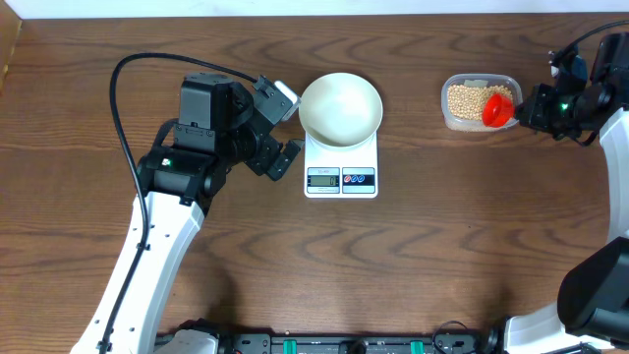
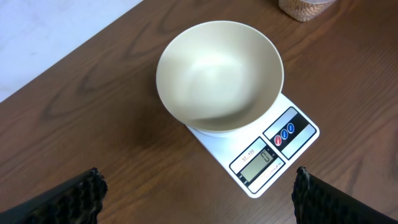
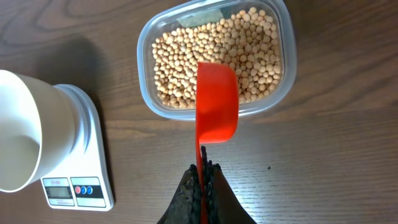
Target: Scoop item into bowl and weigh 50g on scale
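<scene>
left gripper [image 1: 283,128] jaws apart, 9 o'clock of bowl [image 1: 340,108] on scale [image 1: 341,179] | right gripper [image 3: 202,186] clamped on red scoop [image 3: 216,102] over tub [image 3: 142,81] rim, beans [image 3: 255,56] inside, 3 o'clock of scale | open table [image 1: 413,147] between | label [image 2: 247,151] SF-400

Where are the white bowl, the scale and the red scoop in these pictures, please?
white bowl [image 2: 217,78]: left wrist view, on its inner floor.
scale [image 2: 260,164]: left wrist view, on its grey display.
red scoop [image 3: 217,102]: right wrist view, on its cup.
</scene>
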Controlling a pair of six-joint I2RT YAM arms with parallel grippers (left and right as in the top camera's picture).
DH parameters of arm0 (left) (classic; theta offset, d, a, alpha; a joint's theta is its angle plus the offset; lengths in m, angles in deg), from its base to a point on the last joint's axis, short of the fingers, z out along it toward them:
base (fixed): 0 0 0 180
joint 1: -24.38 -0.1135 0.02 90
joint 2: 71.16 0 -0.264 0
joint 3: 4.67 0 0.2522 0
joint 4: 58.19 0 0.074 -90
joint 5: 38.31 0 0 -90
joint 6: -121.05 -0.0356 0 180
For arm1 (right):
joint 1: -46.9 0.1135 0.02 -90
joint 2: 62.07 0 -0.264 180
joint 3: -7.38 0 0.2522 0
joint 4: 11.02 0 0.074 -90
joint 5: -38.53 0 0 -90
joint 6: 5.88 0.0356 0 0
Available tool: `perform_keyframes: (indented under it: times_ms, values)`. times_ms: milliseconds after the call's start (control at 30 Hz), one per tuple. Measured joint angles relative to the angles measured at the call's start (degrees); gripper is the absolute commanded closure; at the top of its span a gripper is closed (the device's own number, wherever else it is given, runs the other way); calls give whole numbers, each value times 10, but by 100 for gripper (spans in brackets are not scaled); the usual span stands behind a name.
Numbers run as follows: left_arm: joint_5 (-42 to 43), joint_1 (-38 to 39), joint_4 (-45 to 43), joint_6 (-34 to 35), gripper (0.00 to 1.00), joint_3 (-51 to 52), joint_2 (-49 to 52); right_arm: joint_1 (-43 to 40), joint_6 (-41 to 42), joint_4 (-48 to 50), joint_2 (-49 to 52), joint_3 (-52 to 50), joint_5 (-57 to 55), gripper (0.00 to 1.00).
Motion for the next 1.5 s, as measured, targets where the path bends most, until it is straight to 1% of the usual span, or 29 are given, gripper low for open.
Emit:
perform_keyframes:
  times_ms: [167,200,367,467,1367,1400,1433,1500]
  values:
    - [0,0,0,0,2,0,0,0,0,4,0,0,0,99]
    - [-7,0,13,0,2,0,0,0,0,4,0,0,0,99]
    - [-35,0,134,0,2,-2,0,0,0,4,0,0,0,99]
    - [-41,0,168,0,2,-2,0,0,0,3,0,0,0,99]
    - [-40,0,172,0,2,-2,0,0,0,6,0,0,0,99]
    - [-40,0,172,0,0,-2,0,0,0,6,0,0,0,99]
    - [-40,0,172,0,2,-2,0,0,0,6,0,0,0,99]
    - [-40,0,172,1,2,-2,0,0,0,6,0,0,0,99]
